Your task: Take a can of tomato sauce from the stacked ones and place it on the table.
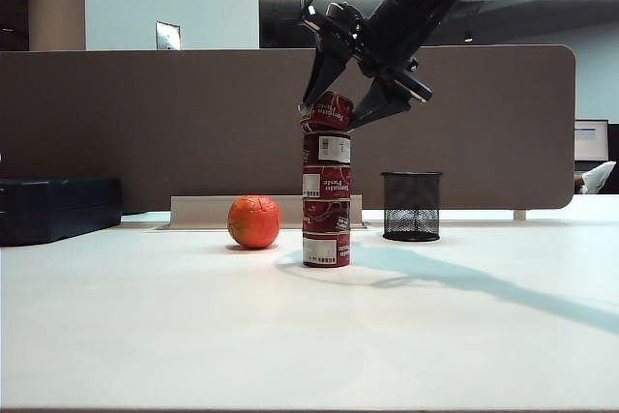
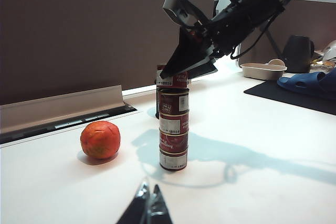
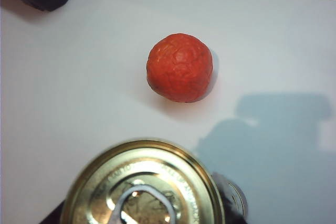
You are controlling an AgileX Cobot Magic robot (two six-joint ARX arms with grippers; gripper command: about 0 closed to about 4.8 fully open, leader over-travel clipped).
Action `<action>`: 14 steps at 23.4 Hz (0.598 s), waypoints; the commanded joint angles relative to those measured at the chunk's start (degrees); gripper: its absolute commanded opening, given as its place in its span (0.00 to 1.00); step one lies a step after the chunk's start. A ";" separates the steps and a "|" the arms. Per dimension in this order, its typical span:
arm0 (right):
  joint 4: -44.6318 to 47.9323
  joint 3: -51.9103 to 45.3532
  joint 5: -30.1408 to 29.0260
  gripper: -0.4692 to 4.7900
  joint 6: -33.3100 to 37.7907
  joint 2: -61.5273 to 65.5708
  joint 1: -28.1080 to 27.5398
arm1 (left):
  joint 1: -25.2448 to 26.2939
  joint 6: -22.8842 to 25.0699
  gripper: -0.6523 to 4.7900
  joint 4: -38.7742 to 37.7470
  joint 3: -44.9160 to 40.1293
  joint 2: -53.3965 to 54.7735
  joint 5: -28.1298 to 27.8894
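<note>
Both jaws noted: right gripper (image 1: 338, 113) clasps tilted top can of tomato sauce (image 1: 330, 111); left gripper (image 2: 148, 206) closed.

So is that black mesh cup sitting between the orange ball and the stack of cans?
No, the black mesh cup stands on the far side of the stack of cans from the orange ball.

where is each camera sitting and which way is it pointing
Exterior: low at the table edge, facing the stack of cans; shows the right gripper around the tilted top can.
Left wrist: low over the table, facing the stack; shows left gripper tips together.
Right wrist: above the top can's lid, looking down; no gripper visible.
All three show the orange fruit.
</note>
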 commanded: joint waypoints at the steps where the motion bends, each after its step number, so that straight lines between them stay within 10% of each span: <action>1: -0.33 0.04 -0.11 0.58 -0.04 -0.37 0.07 | 0.02 0.07 0.11 0.55 0.20 0.02 0.07; 14: -0.33 0.07 -1.16 0.58 -0.04 -0.55 -0.02 | 0.02 0.04 0.11 0.55 0.20 0.02 0.07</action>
